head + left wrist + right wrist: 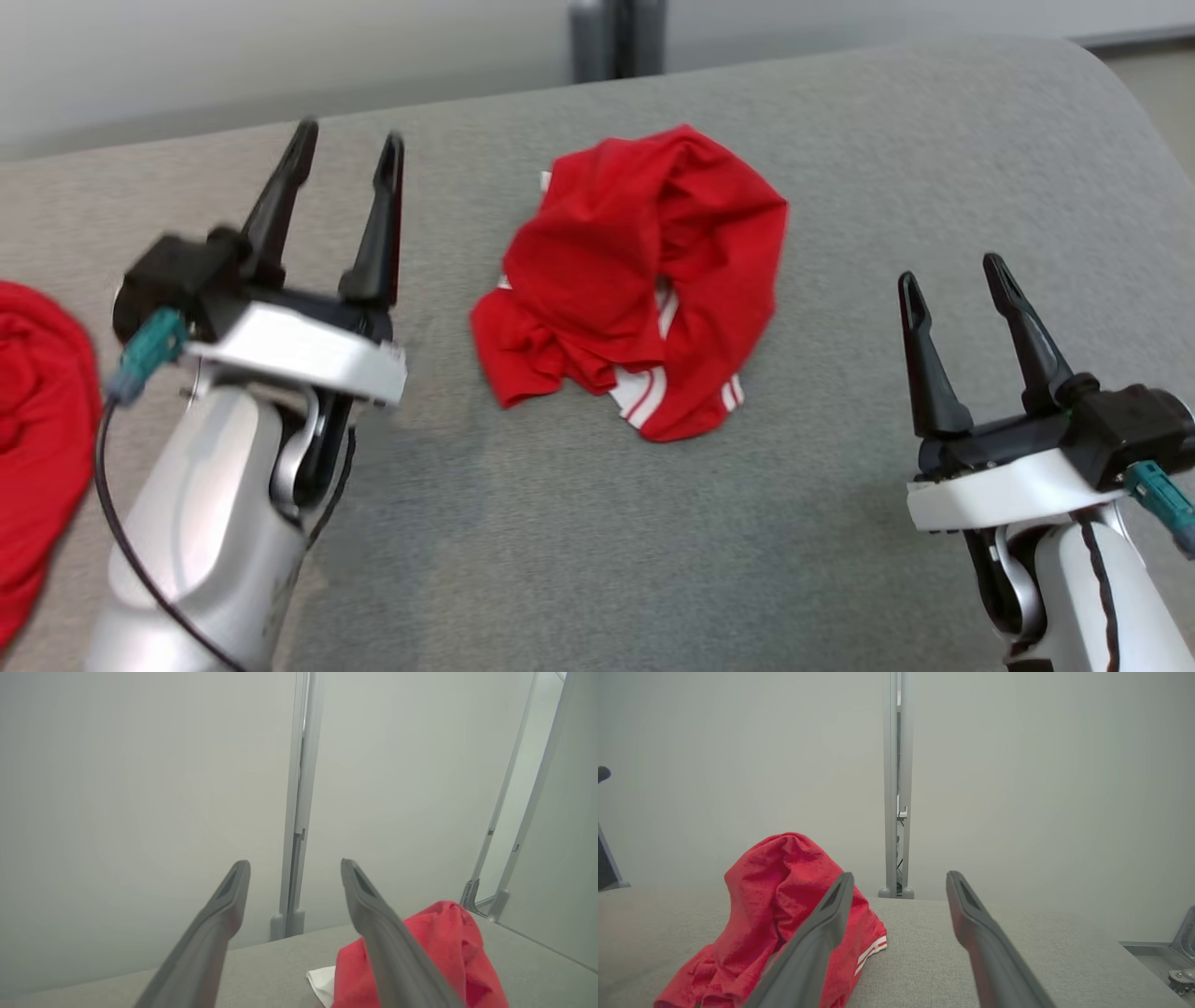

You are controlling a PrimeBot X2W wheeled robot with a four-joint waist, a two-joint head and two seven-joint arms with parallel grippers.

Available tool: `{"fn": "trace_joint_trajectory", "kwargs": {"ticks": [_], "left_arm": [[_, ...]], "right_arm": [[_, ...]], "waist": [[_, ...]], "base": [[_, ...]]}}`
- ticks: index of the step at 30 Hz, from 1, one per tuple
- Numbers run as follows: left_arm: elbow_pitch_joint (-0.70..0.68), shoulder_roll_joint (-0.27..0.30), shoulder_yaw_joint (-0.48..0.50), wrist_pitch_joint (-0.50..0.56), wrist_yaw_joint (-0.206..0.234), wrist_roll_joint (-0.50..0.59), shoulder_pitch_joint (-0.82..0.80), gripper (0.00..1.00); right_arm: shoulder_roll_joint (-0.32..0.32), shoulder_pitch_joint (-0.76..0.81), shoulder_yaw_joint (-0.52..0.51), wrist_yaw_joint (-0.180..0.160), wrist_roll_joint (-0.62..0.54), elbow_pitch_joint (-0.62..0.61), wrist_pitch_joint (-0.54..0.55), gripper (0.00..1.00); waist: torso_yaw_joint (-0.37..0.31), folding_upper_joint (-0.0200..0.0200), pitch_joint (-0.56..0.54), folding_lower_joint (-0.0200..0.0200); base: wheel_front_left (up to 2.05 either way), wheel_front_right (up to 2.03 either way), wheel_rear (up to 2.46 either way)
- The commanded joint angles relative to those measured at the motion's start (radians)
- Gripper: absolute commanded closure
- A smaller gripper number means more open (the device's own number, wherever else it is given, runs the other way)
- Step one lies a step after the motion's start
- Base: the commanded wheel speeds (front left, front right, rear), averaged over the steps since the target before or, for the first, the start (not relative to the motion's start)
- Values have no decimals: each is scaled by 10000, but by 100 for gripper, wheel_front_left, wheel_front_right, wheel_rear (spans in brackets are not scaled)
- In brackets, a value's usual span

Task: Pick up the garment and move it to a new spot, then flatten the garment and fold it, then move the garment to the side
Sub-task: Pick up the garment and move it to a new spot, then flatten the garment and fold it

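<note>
The garment (635, 280) is red with white stripes and lies crumpled in a heap near the middle of the grey padded table (840, 168). My left gripper (350, 135) hovers open to its left, fingers pointing to the far edge, nothing between them. At the lower right my right gripper (949, 271) is open too and holds nothing. In the left wrist view the garment (448, 933) sits right of the open gripper (294, 863). In the right wrist view the garment (784, 882) rises left of the open gripper (900, 875).
A second red cloth (37, 420) lies at the table's left edge, beside my left forearm. A pale wall with a grey upright post (616, 37) stands behind the table's far edge. The table's far right corner (1111, 84) is rounded, with floor beyond.
</note>
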Motion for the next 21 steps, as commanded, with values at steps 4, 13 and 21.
{"fn": "trace_joint_trajectory", "kwargs": {"ticks": [4, 13, 21], "left_arm": [[-618, 0, 461, -35, -27, 307, 1068, 0], [-1508, -717, 1382, -38, -576, 840, 3629, 0], [-2088, -1255, 1931, -39, -824, 1660, 4745, 0]], "right_arm": [[-72, 299, -91, -7, -219, 61, -15, 0], [-71, 721, -186, -7, -163, 258, -15, 0], [-69, 915, -219, -7, 19, 387, -15, 0]], "waist": [[816, 0, -627, 0], [1524, 0, -1087, 0], [1667, 0, -1217, 0]], "base": [[0, 0, 0], [0, 0, 0], [0, 0, 0]]}}
